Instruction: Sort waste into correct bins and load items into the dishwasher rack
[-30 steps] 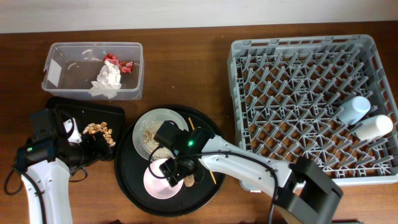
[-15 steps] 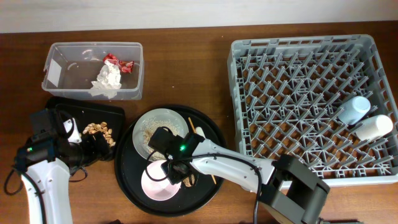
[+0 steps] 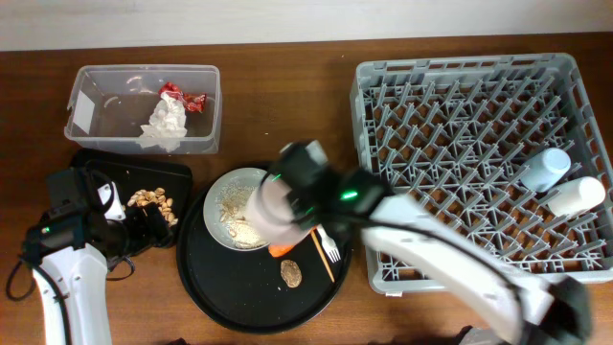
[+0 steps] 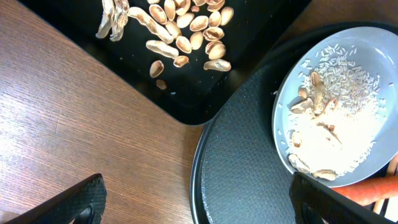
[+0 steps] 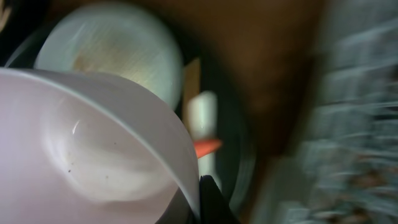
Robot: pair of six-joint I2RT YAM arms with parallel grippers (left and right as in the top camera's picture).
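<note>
My right gripper (image 3: 290,196) is shut on the rim of the small pink bowl (image 3: 269,207), held tilted above the pale plate (image 3: 233,199); this arm is blurred. In the right wrist view two dark fingertips pinch the bowl (image 5: 93,146) wall. Rice and beige scraps lie on the plate (image 4: 336,118). An orange carrot (image 3: 281,251), a brown lump (image 3: 291,274), a white fork (image 3: 329,247) and a chopstick (image 3: 319,257) lie on the round black tray (image 3: 206,278). My left gripper (image 4: 199,211) hangs open over that tray's left rim, holding nothing.
The grey dishwasher rack (image 3: 460,144) fills the right side, with a light blue cup (image 3: 544,170) and a white cup (image 3: 576,196) in it. The clear tub (image 3: 105,115) holds a napkin (image 3: 165,123) and a red wrapper (image 3: 182,97). The shallow black tray (image 3: 115,172) holds beige shells (image 3: 151,200).
My right gripper shut on the pink bowl's rim, lifted it off the round tray and swung it up and right. The carrot and brown lump now show. The left arm stayed still.
</note>
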